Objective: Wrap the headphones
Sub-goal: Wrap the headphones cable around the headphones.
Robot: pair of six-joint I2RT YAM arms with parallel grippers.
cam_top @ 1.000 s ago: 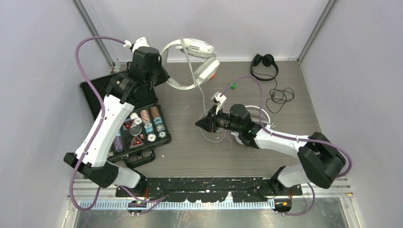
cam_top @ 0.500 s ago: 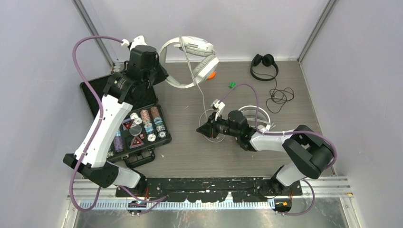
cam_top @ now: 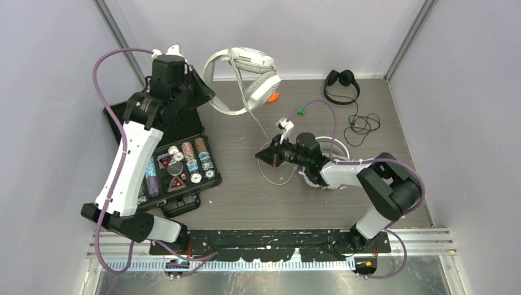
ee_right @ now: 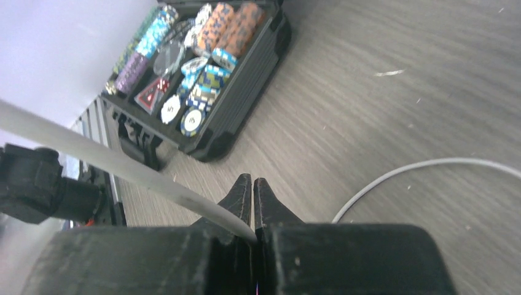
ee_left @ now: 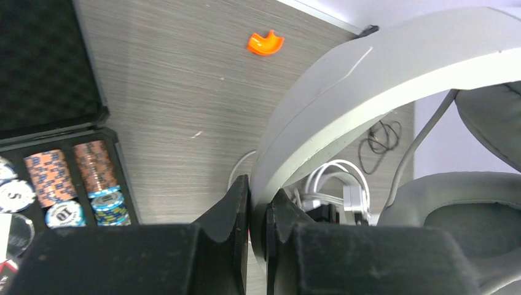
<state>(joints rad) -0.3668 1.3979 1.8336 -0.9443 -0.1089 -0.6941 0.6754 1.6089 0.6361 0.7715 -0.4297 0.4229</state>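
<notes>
Left tool (ee_left: 258, 196) is up at eleven o'clock, jaws clamped hard on the headband of the white headphones (cam_top: 246, 77). The set hangs off the table (cam_top: 246, 203) near the back wall, ear cups drooping toward twelve. The white cable (ee_right: 123, 172) runs down from the cups toward the middle of the table. There the right tool (ee_right: 252, 183) has it, fingers pressed together with the cord pinched between them. The line looks taut from the right wrist. Out at one o'clock the black headset (cam_top: 341, 83) lies flat on the table, its black cable (cam_top: 362, 126) in a loose tangle just nearer in. The chip case (cam_top: 184, 169) sits open at nine o'clock, and an orange piece (ee_left: 265, 43) rests below the hanging cups.
</notes>
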